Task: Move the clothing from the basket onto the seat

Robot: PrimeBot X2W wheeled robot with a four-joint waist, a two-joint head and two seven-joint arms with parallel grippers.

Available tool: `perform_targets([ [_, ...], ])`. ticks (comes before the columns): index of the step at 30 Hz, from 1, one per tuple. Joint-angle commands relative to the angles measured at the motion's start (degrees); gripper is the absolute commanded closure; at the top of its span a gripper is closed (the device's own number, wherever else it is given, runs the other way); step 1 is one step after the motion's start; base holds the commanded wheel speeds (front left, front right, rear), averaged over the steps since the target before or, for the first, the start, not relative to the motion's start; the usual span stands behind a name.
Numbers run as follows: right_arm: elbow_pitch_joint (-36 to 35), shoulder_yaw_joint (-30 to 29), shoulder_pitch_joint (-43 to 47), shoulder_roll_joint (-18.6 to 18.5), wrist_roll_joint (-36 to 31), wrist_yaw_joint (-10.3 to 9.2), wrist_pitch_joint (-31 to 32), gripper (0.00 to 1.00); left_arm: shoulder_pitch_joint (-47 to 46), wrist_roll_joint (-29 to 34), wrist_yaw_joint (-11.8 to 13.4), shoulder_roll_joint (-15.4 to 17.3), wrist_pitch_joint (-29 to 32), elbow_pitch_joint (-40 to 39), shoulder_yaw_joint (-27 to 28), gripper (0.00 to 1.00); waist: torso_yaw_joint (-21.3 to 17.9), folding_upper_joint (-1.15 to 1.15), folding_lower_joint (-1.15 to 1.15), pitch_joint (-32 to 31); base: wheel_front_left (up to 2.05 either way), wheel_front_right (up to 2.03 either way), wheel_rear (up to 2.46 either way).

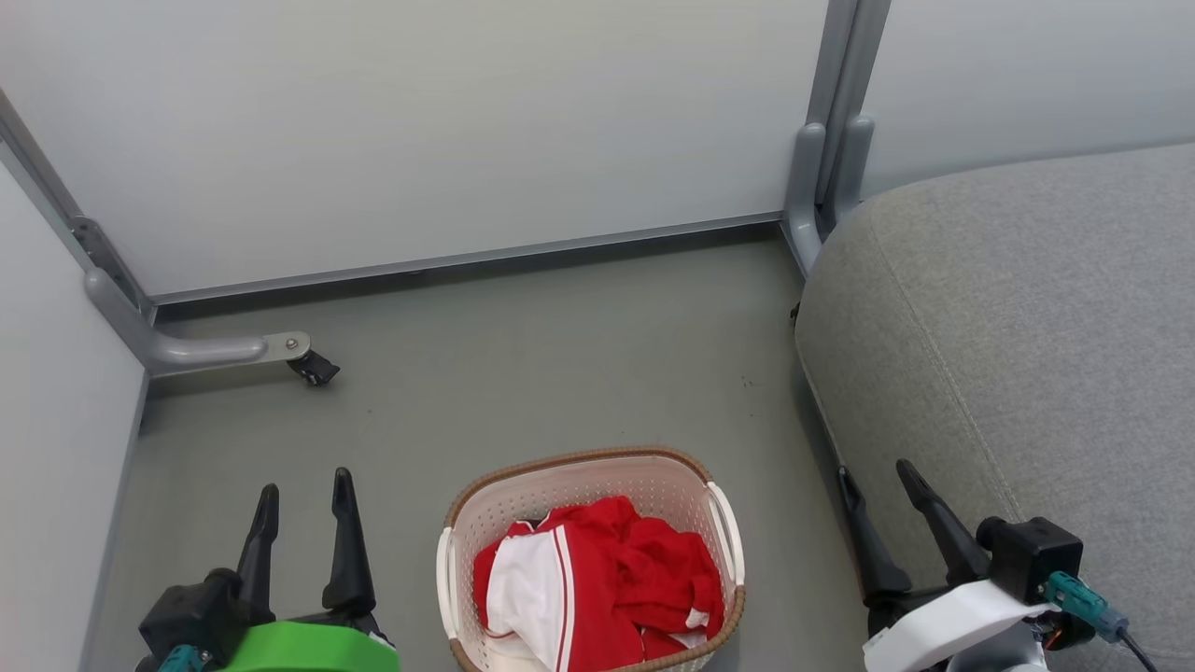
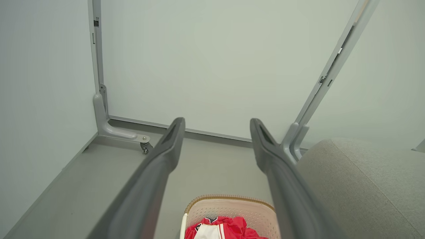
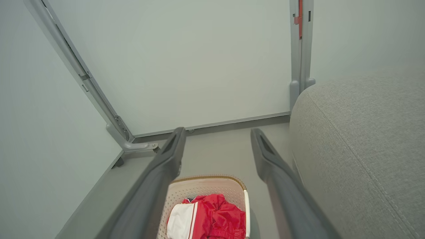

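Red and white clothing [image 1: 607, 583] lies bunched in the cream perforated basket [image 1: 579, 467] with a brown rim, on the floor at the bottom centre of the head view. The grey seat [image 1: 1027, 355] fills the right side, just right of the basket. My left gripper [image 1: 305, 499] stands open to the left of the basket, nothing between its fingers. My right gripper [image 1: 879, 485] stands open to the right of the basket, at the seat's front edge. The left wrist view looks over the basket [image 2: 232, 209] and clothing [image 2: 225, 230]; the right wrist view has the clothing [image 3: 207, 217], basket [image 3: 199, 189] and seat [image 3: 365, 149].
Pale partition walls [image 1: 420, 131] close off the back and left. A grey wall foot with a black caster [image 1: 313, 367] juts onto the floor at the back left. A grey post [image 1: 826, 168] stands in the corner by the seat. Grey floor [image 1: 560, 355] lies beyond the basket.
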Motion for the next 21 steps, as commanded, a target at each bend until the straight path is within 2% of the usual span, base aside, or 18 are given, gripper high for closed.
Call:
perform_targets([
  [1, -0.61, 0.21, 0.35, -0.32, -1.53, 0.02, -0.56, 0.0, 0.58, 1.18, -0.33, 0.4, -0.46, -0.62, -0.29, 0.0, -0.01, 0.0, 0.0, -0.08, 0.0, 0.0, 0.0],
  [21, -0.99, 1.04, 1.86, -0.4, -9.26, 0.01, -2.96, 0.0, 2.69, 7.69, -1.5, 0.45, -2.8, 0.41, 0.09, 0.0, 0.1, 0.0, 0.0, -0.73, 0.0, 0.0, 0.0],
])
